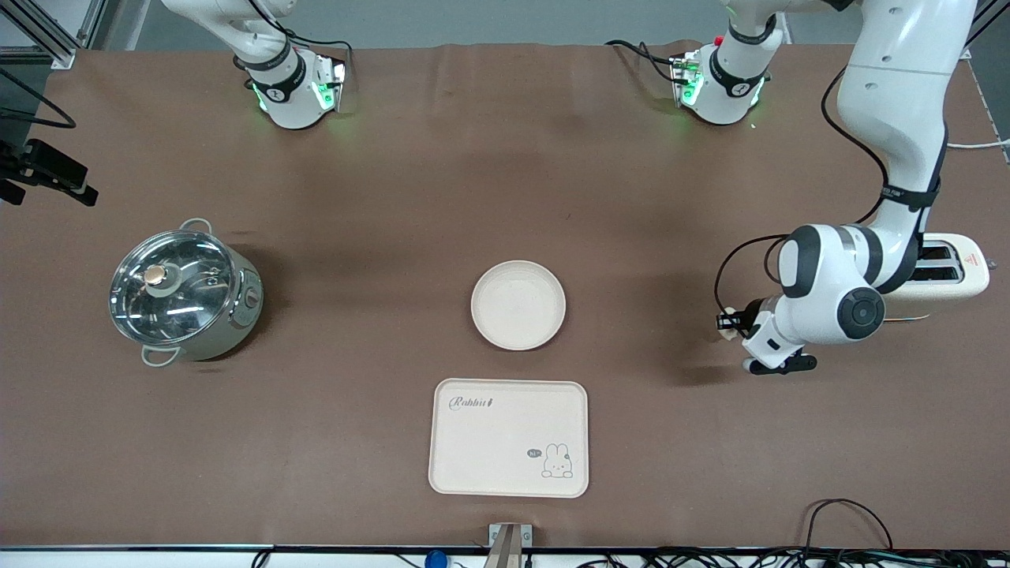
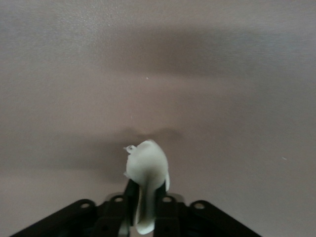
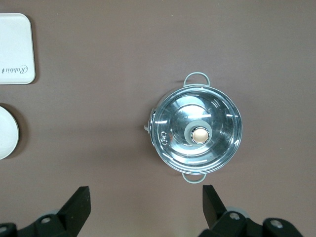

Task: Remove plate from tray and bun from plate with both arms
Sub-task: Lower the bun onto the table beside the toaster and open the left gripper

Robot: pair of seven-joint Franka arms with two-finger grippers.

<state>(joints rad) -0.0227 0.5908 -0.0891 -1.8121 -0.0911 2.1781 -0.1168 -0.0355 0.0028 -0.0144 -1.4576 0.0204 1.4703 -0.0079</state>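
The round cream plate [image 1: 518, 304] lies on the brown table mid-table, just farther from the front camera than the rabbit tray [image 1: 509, 438]. My left gripper [image 1: 730, 322] hangs low over bare table between the plate and the toaster, and is shut on the small off-white bun [image 1: 726, 334]. In the left wrist view the bun [image 2: 146, 170] stands pinched between the black fingers of the left gripper [image 2: 145, 197]. My right gripper [image 3: 145, 205] is open and empty, high over the table beside the pot; its fingers show at the left edge of the front view. The plate's edge [image 3: 6, 132] shows in the right wrist view.
A steel pot with a glass lid [image 1: 183, 292] stands toward the right arm's end; it also shows in the right wrist view [image 3: 196, 129]. A cream toaster [image 1: 947, 272] stands toward the left arm's end, partly hidden by the left arm. The tray's corner [image 3: 15, 48] shows in the right wrist view.
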